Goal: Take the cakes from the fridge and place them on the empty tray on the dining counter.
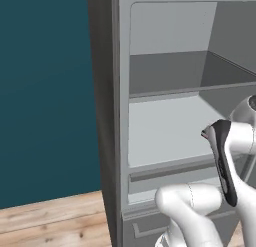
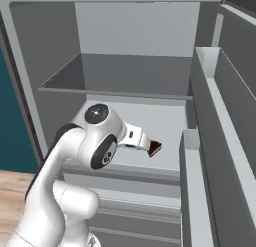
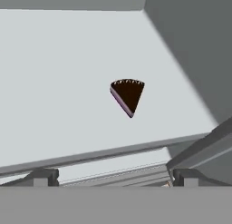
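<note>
1. Reaching into the open fridge (image 1: 120, 141), the white arm (image 2: 75, 156) bends up from its base and then pokes forward over the pale shelf (image 2: 150, 121).
2. The arm's big round joint sits just in front of the fridge, and the wrist points down toward the cake on the shelf.
3. In the right base view a small dark thing shows at the tip of the arm, above the shelf. It is too small to tell what it is.
4. The gripper (image 3: 113, 177) is wide open, with its two dark finger tips (image 3: 44, 175) far apart.
5. The gripper holds nothing, and nothing sits between the tips.
6. The chocolate cake (image 3: 128, 96) lies flat on the shelf inside the fridge. It is a dark wedge with a pale purple edge.
7. The cake's pointed end faces the front edge of the fridge shelf, toward the gripper.
8. The cake is apart from the gripper, farther into the fridge than the finger tips.
9. The fridge door (image 2: 220, 156) stands open to the right of the shelf.
10. A wood floor (image 1: 50, 221) and a dark blue-green wall (image 1: 45, 91) lie left of the fridge.
</note>
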You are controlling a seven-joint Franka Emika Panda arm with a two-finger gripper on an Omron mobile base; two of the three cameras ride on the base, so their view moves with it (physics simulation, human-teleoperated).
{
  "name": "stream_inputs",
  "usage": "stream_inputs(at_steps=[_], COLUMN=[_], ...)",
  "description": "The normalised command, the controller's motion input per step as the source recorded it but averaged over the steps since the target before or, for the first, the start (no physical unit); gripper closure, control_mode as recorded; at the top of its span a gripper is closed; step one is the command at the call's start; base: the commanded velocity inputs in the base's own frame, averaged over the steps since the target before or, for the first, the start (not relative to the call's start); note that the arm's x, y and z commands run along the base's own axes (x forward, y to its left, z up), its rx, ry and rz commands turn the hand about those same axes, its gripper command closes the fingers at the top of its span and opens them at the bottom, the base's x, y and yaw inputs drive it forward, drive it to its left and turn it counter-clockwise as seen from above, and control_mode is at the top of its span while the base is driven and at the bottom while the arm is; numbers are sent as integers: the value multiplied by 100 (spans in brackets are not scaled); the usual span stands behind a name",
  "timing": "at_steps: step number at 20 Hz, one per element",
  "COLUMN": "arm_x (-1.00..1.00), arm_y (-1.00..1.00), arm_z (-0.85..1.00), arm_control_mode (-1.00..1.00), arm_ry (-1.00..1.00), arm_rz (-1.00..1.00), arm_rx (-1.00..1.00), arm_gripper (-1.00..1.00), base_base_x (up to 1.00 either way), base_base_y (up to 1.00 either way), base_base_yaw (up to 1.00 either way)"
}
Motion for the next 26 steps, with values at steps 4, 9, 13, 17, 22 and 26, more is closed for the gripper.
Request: stream_inputs(at_steps=[4, 9, 13, 17, 22, 26], arm_x=[41, 48, 46, 45, 49, 51], arm_y=[-39, -11, -13, -18, -20, -18], arm_z=[-19, -40, -45, -35, -28, -28], arm_control_mode=[-100, -100, -100, -100, -100, -100], arm_ry=[12, 1, 0, 0, 1, 1], arm_rz=[0, 0, 0, 0, 0, 0], arm_rx=[0, 0, 0, 0, 0, 0], arm_gripper=[-100, -100, -100, -100, -100, -100], base_base_x=[0, 0, 0, 0, 0, 0], base_base_y=[0, 0, 0, 0, 0, 0], base_base_yaw=[0, 0, 0, 0, 0, 0])
